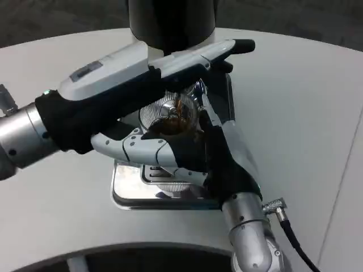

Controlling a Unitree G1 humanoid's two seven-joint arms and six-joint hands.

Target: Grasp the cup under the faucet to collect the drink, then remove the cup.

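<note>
Right hand (187,153), white back with black and white fingers, wrapped around clear ribbed plastic cup (170,116) from the right and front side, fingers curled against its wall and holding it. Cup upright, under small metal faucet (198,89), a thin brown stream falling into it and brown drink already at the bottom. Cup standing over shiny chrome drip tray (130,195), tray lying flat on white round table (295,113). Silver right forearm (249,238) coming up from bottom edge, black cable (295,241) attached near the wrist.

Left hand (164,65) stretched above the cup, reaching from the left side toward black cylindrical dispenser body (170,20), fingers long and close together, tips reaching past the faucet, out to the right of the dispenser. Cannot tell if pressing a lever or only touching; nothing seen held inside this hand. Black wrist part and silver left forearm (20,141) behind it, at left edge.
</note>
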